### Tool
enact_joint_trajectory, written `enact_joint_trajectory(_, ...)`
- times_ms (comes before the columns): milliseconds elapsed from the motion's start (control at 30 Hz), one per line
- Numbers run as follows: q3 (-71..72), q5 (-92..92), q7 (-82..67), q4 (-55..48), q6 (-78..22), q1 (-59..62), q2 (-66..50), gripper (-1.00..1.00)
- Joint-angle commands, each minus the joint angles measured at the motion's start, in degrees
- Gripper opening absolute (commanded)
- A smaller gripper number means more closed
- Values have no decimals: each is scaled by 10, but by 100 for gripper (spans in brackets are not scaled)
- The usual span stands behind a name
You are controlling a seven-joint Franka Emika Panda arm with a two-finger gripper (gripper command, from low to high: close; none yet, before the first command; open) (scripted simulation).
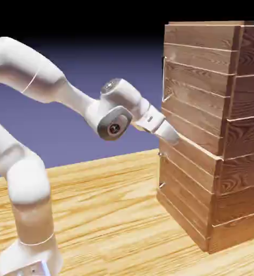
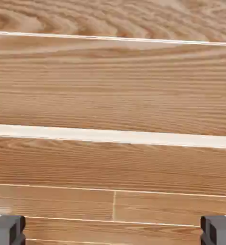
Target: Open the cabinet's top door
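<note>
The cabinet of reddish-brown planks stands at the right of the exterior view. Its top door is the upper front panel, and it looks shut flat. A thin silver handle runs down that door's left edge. My gripper sits close against the door's lowest plank, well below the handle. In the hand view, wood planks fill the picture. The grey fingertips stand far apart at the bottom corners. My gripper is open with nothing between its fingers.
The shorter lower panel has its own small handle at its left edge, just below my gripper. The wooden table stretches out in front of the cabinet. A pale strip crosses the hand view between two planks.
</note>
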State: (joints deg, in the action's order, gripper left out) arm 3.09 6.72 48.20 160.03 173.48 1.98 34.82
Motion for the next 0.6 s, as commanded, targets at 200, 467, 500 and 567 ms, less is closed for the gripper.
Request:
enact_joint_trajectory(200,80,174,149,-25,-14,69,56,100)
enact_joint_trajectory(467,172,374,320,-54,-29,148,120,100)
enact_joint_trajectory(500,183,399,341,-58,-31,158,128,100)
enact_joint_trajectory(567,206,449,384,-65,-35,178,144,100)
